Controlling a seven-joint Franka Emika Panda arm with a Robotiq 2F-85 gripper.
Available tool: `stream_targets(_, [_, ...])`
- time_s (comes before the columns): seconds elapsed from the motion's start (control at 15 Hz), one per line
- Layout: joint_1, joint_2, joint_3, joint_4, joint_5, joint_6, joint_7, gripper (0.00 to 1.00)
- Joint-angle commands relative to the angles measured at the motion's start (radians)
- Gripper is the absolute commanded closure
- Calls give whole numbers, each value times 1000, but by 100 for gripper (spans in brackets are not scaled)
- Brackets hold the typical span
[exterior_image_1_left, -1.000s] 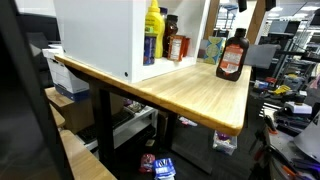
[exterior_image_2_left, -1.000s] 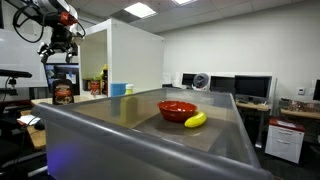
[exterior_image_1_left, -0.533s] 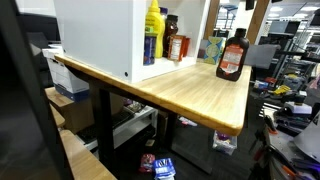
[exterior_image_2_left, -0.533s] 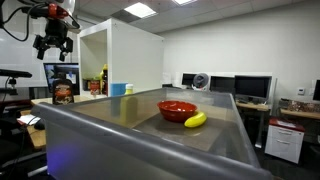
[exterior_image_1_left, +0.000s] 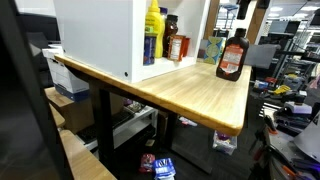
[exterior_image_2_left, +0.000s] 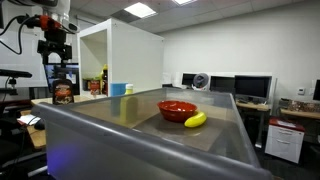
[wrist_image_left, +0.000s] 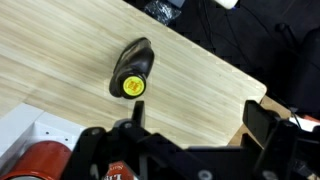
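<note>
A brown syrup bottle (exterior_image_1_left: 232, 57) with a yellow cap stands upright on the wooden table (exterior_image_1_left: 190, 95), near its end. In the wrist view I look down on the bottle (wrist_image_left: 132, 72) from well above. My gripper (exterior_image_2_left: 55, 50) hangs high over the bottle (exterior_image_2_left: 63, 92), apart from it. In the wrist view the gripper (wrist_image_left: 200, 120) is open, its fingers (wrist_image_left: 265, 125) wide apart with only bare table between them. In an exterior view only the gripper's lower tip (exterior_image_1_left: 243, 6) shows at the top edge.
A white open-fronted cabinet (exterior_image_1_left: 100, 35) stands on the table with a yellow bottle (exterior_image_1_left: 153, 30) and other bottles inside. A red bowl (exterior_image_2_left: 177, 109) and a banana (exterior_image_2_left: 195, 120) lie on a grey metal surface (exterior_image_2_left: 120, 125) in front. Desks with monitors (exterior_image_2_left: 250, 88) fill the background.
The arm has swung a little and the gripper has come slightly lower above the bottle. The jaws stay open. The bottle has not moved.
</note>
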Motion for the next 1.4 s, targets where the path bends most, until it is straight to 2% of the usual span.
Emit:
stream_targets(0.0, [-16,-102,5,-129,81,174,43,0])
stream_targets(0.33, [-14,-179,13,-214,121,392,87,0])
stream_targets(0.67, [-86,-215,97,-224,21,496,256,0])
stream_targets(0.87, [-147,-220,161,-205,-72,453,367,0])
stream_targets(1.33, [-259,-206,272,-148,-236,253,603,0])
